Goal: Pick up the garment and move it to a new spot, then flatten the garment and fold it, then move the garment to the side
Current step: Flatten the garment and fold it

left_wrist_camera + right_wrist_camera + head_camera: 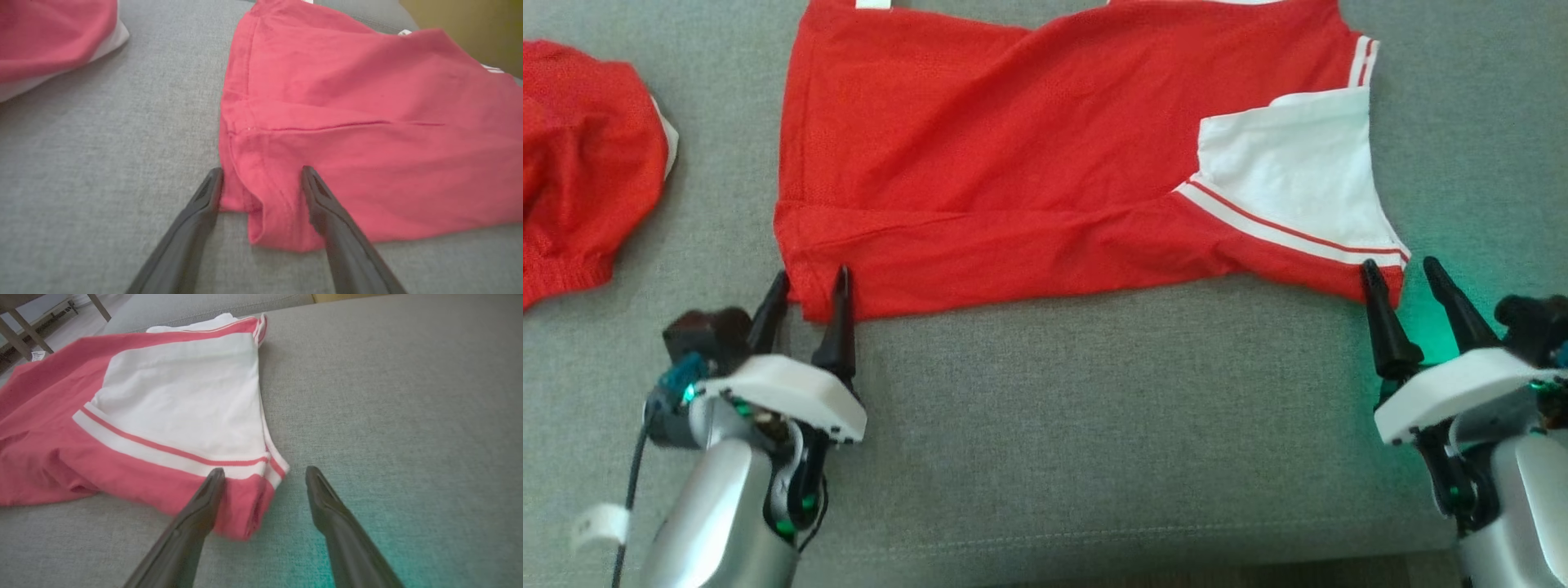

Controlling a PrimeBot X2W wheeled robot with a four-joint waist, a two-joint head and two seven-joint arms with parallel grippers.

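garment (1013, 163) lies spread on the grey cushion (1094, 408), left gripper (813, 276) and right gripper (1401, 265) both wide apart astride its near corners; a shallow pinch may catch one layer and drag it askew.

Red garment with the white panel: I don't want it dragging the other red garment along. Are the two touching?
Apart. The head view shows bare grey cushion between the red garment and the other red garment; the left wrist view agrees.
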